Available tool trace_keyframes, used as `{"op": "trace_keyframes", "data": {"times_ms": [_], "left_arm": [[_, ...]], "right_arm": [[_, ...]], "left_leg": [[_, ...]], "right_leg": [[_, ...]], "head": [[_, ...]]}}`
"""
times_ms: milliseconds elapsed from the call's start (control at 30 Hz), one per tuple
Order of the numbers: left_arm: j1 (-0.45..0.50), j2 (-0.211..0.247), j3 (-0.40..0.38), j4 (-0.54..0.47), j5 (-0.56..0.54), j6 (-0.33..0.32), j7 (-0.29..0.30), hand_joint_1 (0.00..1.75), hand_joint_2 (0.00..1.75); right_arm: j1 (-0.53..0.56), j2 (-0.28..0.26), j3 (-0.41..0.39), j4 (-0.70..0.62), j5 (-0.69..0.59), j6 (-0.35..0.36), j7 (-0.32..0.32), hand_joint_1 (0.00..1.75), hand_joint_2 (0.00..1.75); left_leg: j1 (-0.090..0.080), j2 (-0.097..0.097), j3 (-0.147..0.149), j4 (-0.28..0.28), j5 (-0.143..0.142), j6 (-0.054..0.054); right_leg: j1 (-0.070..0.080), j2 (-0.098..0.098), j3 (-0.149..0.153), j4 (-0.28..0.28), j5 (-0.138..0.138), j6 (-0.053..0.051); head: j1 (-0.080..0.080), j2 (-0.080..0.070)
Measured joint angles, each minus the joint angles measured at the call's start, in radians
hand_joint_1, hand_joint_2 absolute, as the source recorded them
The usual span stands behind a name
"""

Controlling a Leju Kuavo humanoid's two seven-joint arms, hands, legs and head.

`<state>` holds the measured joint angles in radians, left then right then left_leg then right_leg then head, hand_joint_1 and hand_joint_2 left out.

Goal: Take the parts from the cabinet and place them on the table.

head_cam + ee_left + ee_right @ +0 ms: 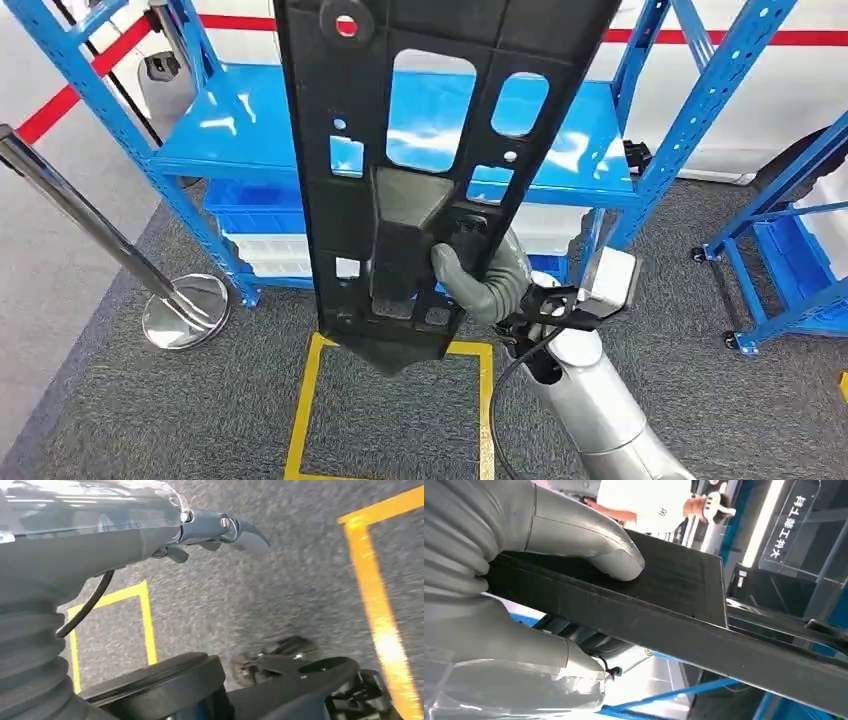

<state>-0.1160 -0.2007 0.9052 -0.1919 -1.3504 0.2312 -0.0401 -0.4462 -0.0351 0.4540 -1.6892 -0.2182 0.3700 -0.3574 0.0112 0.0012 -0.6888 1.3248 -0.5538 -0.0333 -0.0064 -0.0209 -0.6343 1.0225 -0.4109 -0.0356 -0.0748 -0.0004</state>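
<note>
Right robot hand (484,278) grasping long black perforated part (420,170), held upright before blue cabinet (250,130), above yellow floor marking (300,420). Left robot hand (210,535) hanging over floor, released, fingers apart.

matt black plastic part (420,120), glossy blue metal shelf (240,130)

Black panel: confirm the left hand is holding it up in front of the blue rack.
Wrong hand. The right hand grips the black panel in front of the blue rack, as the head view shows; the left hand hangs over the floor, holding nothing.
</note>
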Motion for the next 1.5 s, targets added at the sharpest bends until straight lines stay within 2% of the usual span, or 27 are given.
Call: {"op": "trace_keyframes", "data": {"times_ms": [67, 100, 133, 167, 267, 300, 367, 433, 467, 500, 567, 600, 633, 767, 833, 867, 933, 967, 1000, 1067, 1100, 1133, 1200, 1300, 1367, 1433, 1500], "left_arm": [[0.004, 0.000, 0.000, 0.000, -0.002, 0.003, -0.002, 0.00, 1.75], [0.007, 0.001, 0.000, 0.000, -0.003, 0.005, -0.003, 0.00, 1.75], [0.009, 0.001, 0.000, 0.000, -0.004, 0.006, -0.005, 0.00, 1.75], [0.010, 0.001, 0.000, 0.000, -0.004, 0.008, -0.011, 0.00, 1.75], [0.013, 0.000, 0.000, 0.000, -0.001, 0.011, -0.018, 0.00, 1.75], [0.015, 0.000, 0.000, 0.000, -0.002, 0.013, -0.019, 0.00, 1.75], [0.015, 0.000, 0.000, 0.000, -0.002, 0.018, -0.021, 0.00, 1.75], [0.015, -0.001, 0.000, 0.000, -0.003, 0.018, -0.023, 0.00, 1.75], [0.017, -0.001, 0.000, 0.000, -0.004, 0.018, -0.023, 0.00, 1.75], [0.019, -0.002, 0.000, 0.000, -0.005, 0.018, -0.023, 0.00, 1.75], [0.017, -0.004, 0.000, 0.000, -0.008, 0.018, -0.023, 0.00, 1.75], [0.015, -0.005, -0.001, 0.000, -0.008, 0.017, -0.023, 0.00, 1.75], [0.016, -0.009, -0.001, 0.000, -0.008, 0.016, -0.023, 0.00, 1.75], [0.016, -0.009, -0.002, 0.000, -0.010, 0.015, -0.022, 0.00, 1.75], [0.014, -0.008, -0.002, 0.000, -0.011, 0.015, -0.021, 0.00, 1.75], [0.014, -0.008, -0.002, 0.000, -0.010, 0.014, -0.021, 0.00, 1.75], [0.007, -0.008, -0.002, 0.000, -0.011, 0.013, -0.022, 0.00, 1.75], [0.004, -0.008, -0.002, 0.000, -0.011, 0.013, -0.022, 0.00, 1.75], [0.004, -0.008, -0.002, 0.000, -0.011, 0.012, -0.022, 0.00, 1.75], [0.006, -0.007, -0.002, 0.000, -0.014, 0.011, -0.019, 0.00, 1.75], [0.007, -0.007, -0.002, 0.000, -0.014, 0.011, -0.017, 0.00, 1.75], [0.010, -0.006, -0.002, 0.000, -0.014, 0.011, -0.017, 0.00, 1.75], [0.008, -0.006, -0.003, 0.000, -0.016, 0.011, -0.017, 0.00, 1.75], [0.012, -0.007, -0.003, 0.000, -0.016, 0.011, -0.018, 0.00, 1.75], [0.012, -0.008, -0.003, 0.000, -0.017, 0.011, -0.017, 0.00, 1.75], [0.010, -0.008, -0.003, 0.000, -0.018, 0.011, -0.017, 0.00, 1.75], [0.012, -0.008, -0.003, 0.000, -0.018, 0.010, -0.018, 0.00, 1.75]], "right_arm": [[0.001, 0.000, 0.000, 0.002, 0.003, 0.004, -0.002, 1.66, 1.75], [0.001, 0.000, 0.000, 0.002, 0.003, 0.005, -0.003, 1.66, 1.75], [0.002, 0.000, 0.000, 0.001, 0.007, 0.008, -0.005, 1.66, 1.75], [0.002, 0.000, -0.002, 0.001, 0.014, 0.012, -0.008, 1.66, 1.75], [0.001, 0.000, -0.002, 0.001, 0.030, 0.021, -0.018, 1.66, 1.75], [0.001, 0.000, -0.002, 0.002, 0.035, 0.021, -0.020, 1.66, 1.75], [0.002, 0.000, -0.002, 0.002, 0.039, 0.023, -0.024, 1.66, 1.75], [0.005, 0.000, -0.002, 0.007, 0.041, 0.024, -0.023, 1.66, 1.75], [0.007, 0.000, -0.002, 0.009, 0.042, 0.024, -0.023, 1.66, 1.75], [0.008, -0.001, -0.002, 0.010, 0.045, 0.024, -0.023, 1.66, 1.75], [0.008, -0.001, -0.002, 0.010, 0.047, 0.024, -0.023, 1.66, 1.75], [0.008, -0.001, -0.002, 0.010, 0.048, 0.024, -0.023, 1.66, 1.75], [0.008, -0.001, -0.002, 0.010, 0.049, 0.023, -0.023, 1.66, 1.75], [0.009, -0.001, -0.002, 0.009, 0.056, 0.021, -0.023, 1.66, 1.75], [0.009, 0.000, -0.002, 0.009, 0.056, 0.021, -0.023, 1.66, 1.75], [0.009, 0.000, -0.003, 0.009, 0.056, 0.021, -0.023, 1.66, 1.75], [0.012, 0.000, -0.003, 0.010, 0.057, 0.019, -0.022, 1.66, 1.75], [0.012, 0.000, -0.003, 0.011, 0.058, 0.018, -0.022, 1.66, 1.75], [0.012, 0.000, -0.003, 0.012, 0.058, 0.016, -0.022, 1.66, 1.75], [0.012, 0.000, -0.003, 0.012, 0.060, 0.016, -0.022, 1.66, 1.75], [0.011, 0.000, -0.003, 0.012, 0.060, 0.016, -0.022, 1.66, 1.75], [0.010, 0.000, -0.003, 0.012, 0.060, 0.016, -0.023, 1.66, 1.75], [0.010, 0.000, -0.004, 0.012, 0.060, 0.016, -0.023, 1.66, 1.75], [0.009, 0.000, -0.004, 0.012, 0.062, 0.017, -0.023, 1.66, 1.75], [0.009, 0.000, -0.004, 0.012, 0.062, 0.017, -0.023, 1.66, 1.75], [0.013, -0.003, -0.006, 0.013, 0.063, 0.016, -0.023, 1.66, 1.75], [0.017, -0.003, -0.006, 0.015, 0.066, 0.016, -0.023, 1.66, 1.75]], "left_leg": [[0.000, 0.007, 0.095, -0.113, 0.078, 0.005], [-0.001, 0.034, 0.165, -0.210, 0.073, 0.011], [-0.013, 0.060, 0.220, -0.300, 0.022, 0.016], [-0.017, 0.058, 0.234, -0.334, 0.011, 0.029], [-0.018, 0.032, 0.216, -0.344, 0.036, 0.051], [-0.011, 0.027, 0.216, -0.349, 0.052, 0.057], [-0.010, 0.013, 0.197, -0.348, 0.070, 0.066], [-0.012, -0.003, 0.177, -0.345, 0.082, 0.068], [-0.011, -0.012, 0.169, -0.342, 0.086, 0.067], [-0.011, -0.024, 0.163, -0.338, 0.089, 0.066], [-0.011, -0.047, 0.158, -0.330, 0.090, 0.063], [-0.011, -0.057, 0.158, -0.327, 0.089, 0.061], [-0.012, -0.063, 0.149, -0.326, 0.090, 0.055], [-0.005, -0.100, 0.131, -0.322, 0.097, 0.030], [-0.010, -0.044, 0.116, -0.287, 0.067, 0.023], [-0.007, -0.028, 0.083, -0.221, 0.031, 0.018], [-0.001, -0.020, 0.009, -0.068, -0.028, 0.009], [0.001, -0.018, -0.012, -0.024, -0.034, 0.005], [0.003, -0.016, -0.009, -0.029, -0.017, 0.002], [0.008, -0.002, 0.051, -0.154, 0.065, -0.001], [0.008, 0.020, 0.096, -0.244, 0.111, 0.000], [0.001, 0.069, 0.116, -0.292, 0.105, 0.001], [-0.009, 0.062, 0.112, -0.304, 0.101, 0.026], [-0.001, 0.023, 0.109, -0.314, 0.114, 0.049], [-0.002, 0.008, 0.106, -0.315, 0.118, 0.059], [-0.005, -0.013, 0.102, -0.314, 0.121, 0.066], [-0.008, -0.041, 0.099, -0.311, 0.123, 0.067]], "right_leg": [[0.001, -0.009, -0.028, 0.006, 0.014, 0.004], [0.003, -0.014, -0.035, 0.008, 0.022, 0.008], [0.006, -0.020, -0.038, 0.009, 0.028, 0.015], [0.006, -0.031, -0.034, 0.008, 0.033, 0.022], [0.001, -0.061, -0.029, -0.004, 0.056, 0.040], [-0.003, -0.044, -0.036, 0.005, 0.043, 0.048], [-0.006, 0.004, -0.081, 0.118, -0.053, 0.055], [-0.007, 0.012, -0.140, 0.280, -0.127, 0.060], [-0.007, 0.012, -0.149, 0.315, -0.133, 0.060], [-0.007, 0.013, -0.132, 0.300, -0.117, 0.060], [-0.007, 0.024, -0.031, 0.135, -0.040, 0.053], [-0.007, 0.047, 0.017, 0.051, -0.008, 0.048], [-0.011, 0.091, 0.038, 0.022, -0.026, 0.041], [-0.010, 0.058, 0.036, -0.005, -0.023, 0.034], [-0.016, 0.035, 0.046, -0.019, -0.019, 0.022], [-0.015, 0.023, 0.045, -0.019, -0.020, 0.019], [-0.013, -0.004, 0.044, -0.019, -0.021, 0.018], [-0.013, -0.017, 0.044, -0.018, -0.021, 0.018], [-0.014, -0.028, 0.044, -0.018, -0.022, 0.018], [-0.016, -0.047, 0.046, -0.015, -0.025, 0.023], [-0.016, -0.055, 0.047, -0.011, -0.028, 0.027], [-0.012, -0.060, 0.046, -0.009, -0.031, 0.033], [-0.004, -0.078, 0.038, -0.003, -0.027, 0.044], [-0.003, -0.105, 0.037, 0.010, -0.040, 0.061], [-0.011, -0.012, 0.008, 0.086, -0.095, 0.064], [-0.008, 0.012, -0.062, 0.238, -0.168, 0.063], [-0.007, 0.016, -0.099, 0.309, -0.171, 0.060]], "head": [[0.000, 0.000], [0.000, 0.000], [0.000, 0.000], [0.000, 0.000], [0.000, 0.000], [0.000, 0.000], [0.000, 0.000], [0.000, 0.000], [0.000, 0.000], [0.000, 0.000], [0.000, 0.000], [0.000, 0.000], [0.000, 0.000], [0.001, 0.000], [0.000, 0.000], [0.000, 0.000], [0.000, 0.000], [0.000, 0.000], [0.000, 0.000], [0.000, 0.000], [0.000, 0.000], [0.000, 0.000], [0.000, 0.000], [0.000, 0.000], [0.001, 0.000], [0.001, 0.000], [0.001, 0.000]]}}
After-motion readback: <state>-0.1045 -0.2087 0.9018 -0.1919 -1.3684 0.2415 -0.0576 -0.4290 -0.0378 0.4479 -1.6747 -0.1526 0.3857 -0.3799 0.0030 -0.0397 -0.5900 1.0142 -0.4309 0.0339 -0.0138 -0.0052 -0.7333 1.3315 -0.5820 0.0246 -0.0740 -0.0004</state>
